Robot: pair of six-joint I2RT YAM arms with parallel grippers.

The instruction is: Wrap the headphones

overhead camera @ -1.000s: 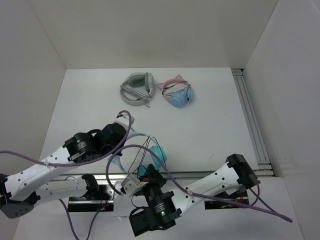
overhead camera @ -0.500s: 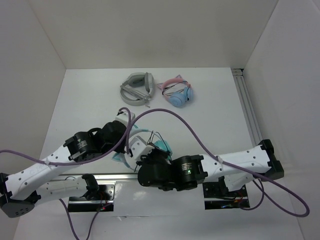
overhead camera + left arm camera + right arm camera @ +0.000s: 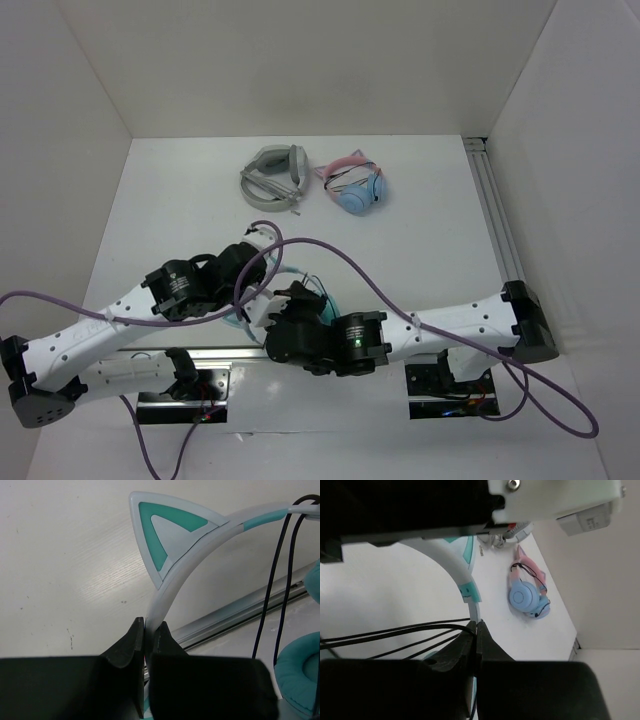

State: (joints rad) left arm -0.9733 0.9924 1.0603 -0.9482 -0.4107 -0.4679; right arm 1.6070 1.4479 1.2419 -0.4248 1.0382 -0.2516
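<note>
Headphones (image 3: pixel 316 293) in teal are held up at about 6 o'clock above the white table (image 3: pixel 420 250), close to its near edge and caught between my two arms. My left gripper (image 3: pixel 148 630) has its fingers pressed together on the pale headband (image 3: pixel 170 580), pinching it low down. From that grip the band curves up toward 1 o'clock in the left wrist view. One cat ear (image 3: pixel 167 530), white with a teal inner panel, stands on the band just above the pinch. At 3 o'clock in that view two strands of the thin black cable (image 3: pixel 272 580) hang down from the band, and a teal ear cup (image 3: pixel 297 675) shows at 4 o'clock.

My right gripper (image 3: pixel 476 627) is also squeezed closed, on the cable, whose strands run in from 9 o'clock and meet at its fingertips. The band arcs just above those tips, its teal slider touching or nearly touching them; I cannot tell which.

Behind the held headphones, a metal rail (image 3: pixel 240 610) crosses the left wrist view.

Well apart, toward the far wall, lie two more sets. The grey headphones (image 3: pixel 273 175) are at 11 o'clock and the pink-banded headphones (image 3: pixel 357 188) with light-blue cups at 1 o'clock, just beside each other. Neither arm touches them.
</note>
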